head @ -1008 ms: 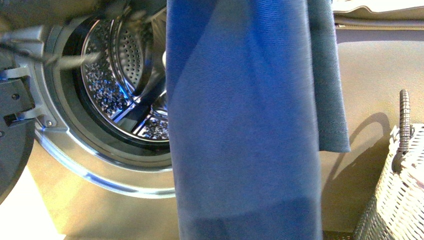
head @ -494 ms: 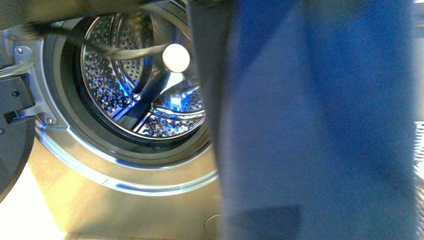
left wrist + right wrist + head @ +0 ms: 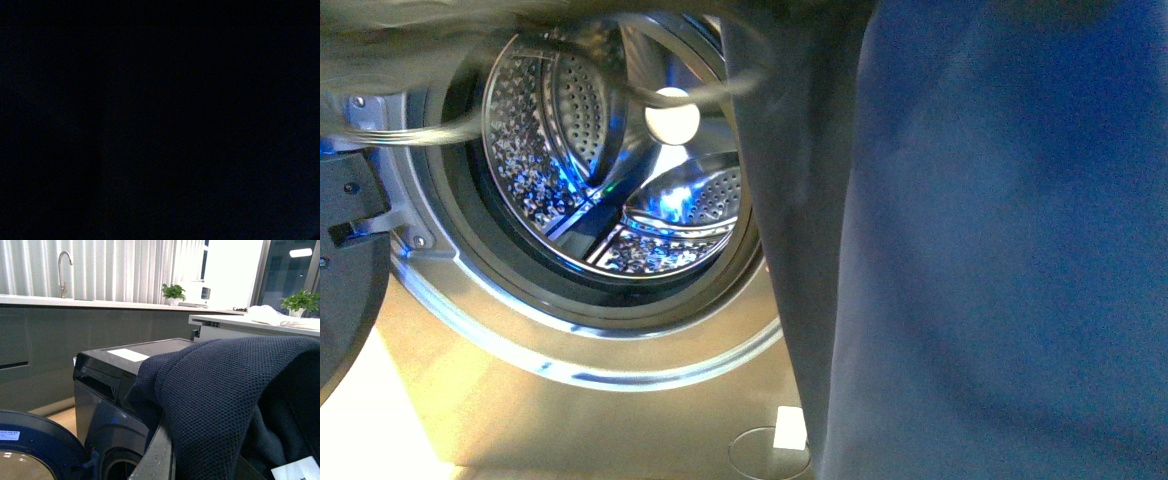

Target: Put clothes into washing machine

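The right pincer is lying buried under the clothes in the right wrist view, so I cannot tell whether it is spread or pinching the fabric; the left wrist view is dark and the left pincer is not showing anywhere. The clothes, a dark navy knit, are draping in thick folds close to that camera, with a white tag peeking out at the hem. In the front view the same blue fabric is hanging as a broad curtain very near the camera, filling the right half and covering the right edge of the washing machine. The clothes are hanging outside the machine, in front of its porthole and not inside it. The perforated steel drum is showing bare on the left, glinting blue, with a pale round cap at its far middle. The dark door is standing open at the far left. A blurred cable is looping across the top of the opening. A small white tag is sitting on a round cover low on the machine's front. Beyond the machine, a long tabletop is carrying a faucet and a potted plant
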Available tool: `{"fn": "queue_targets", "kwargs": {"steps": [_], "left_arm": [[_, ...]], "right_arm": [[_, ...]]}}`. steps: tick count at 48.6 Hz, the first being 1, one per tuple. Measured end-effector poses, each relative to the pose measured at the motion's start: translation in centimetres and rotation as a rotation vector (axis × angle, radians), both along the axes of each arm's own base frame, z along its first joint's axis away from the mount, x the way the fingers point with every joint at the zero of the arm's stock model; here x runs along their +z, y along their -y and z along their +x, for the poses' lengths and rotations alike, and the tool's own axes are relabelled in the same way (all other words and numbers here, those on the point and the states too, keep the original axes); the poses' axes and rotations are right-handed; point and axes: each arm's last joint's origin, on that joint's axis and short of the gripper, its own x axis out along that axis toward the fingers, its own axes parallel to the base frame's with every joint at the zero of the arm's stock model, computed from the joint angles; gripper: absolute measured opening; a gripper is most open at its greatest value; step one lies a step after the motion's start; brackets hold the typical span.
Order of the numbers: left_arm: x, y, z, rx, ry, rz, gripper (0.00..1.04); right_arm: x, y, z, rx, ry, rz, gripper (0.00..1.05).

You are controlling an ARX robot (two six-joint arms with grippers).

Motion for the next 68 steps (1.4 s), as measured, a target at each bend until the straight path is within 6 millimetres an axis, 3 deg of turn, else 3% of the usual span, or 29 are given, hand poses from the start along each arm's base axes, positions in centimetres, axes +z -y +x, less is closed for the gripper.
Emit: {"fn": "queue_targets", "kwargs": {"steps": [8, 16, 24, 33, 45, 56, 68], "left_arm": [[-0.8, 0.3, -0.1, 0.220, -0.009, -0.002, 0.98], [-2.4, -0.1, -2.5, 0.367, 0.097, 0.074, 0.98], [-2.0, -1.3, -3.8, 0.499, 0.178, 0.100, 0.98], [-1.4, -2.9, -3.3, 0.639, 0.225, 0.113, 0.98], [-1.2, -5.4, -2.4, 0.816, 0.148, 0.125, 0.98], [-1.2, -6.0, -2.7, 0.837, 0.107, 0.108, 0.98], [-0.9, -4.8, -5.4, 0.719, 0.137, 0.120, 0.98]], "right_arm": [[0.0, 0.0, 0.0, 0.001, 0.000, 0.000, 0.05], [0.0, 0.0, 0.0, 0.003, 0.000, -0.001, 0.05], [0.0, 0.0, 0.0, 0.003, 0.000, -0.001, 0.05], [0.0, 0.0, 0.0, 0.004, 0.001, 0.000, 0.05], [0.0, 0.0, 0.0, 0.004, 0.001, 0.000, 0.05], [0.0, 0.0, 0.0, 0.005, 0.001, -0.001, 0.05], [0.0, 0.0, 0.0, 0.005, 0.001, 0.000, 0.05]]}}
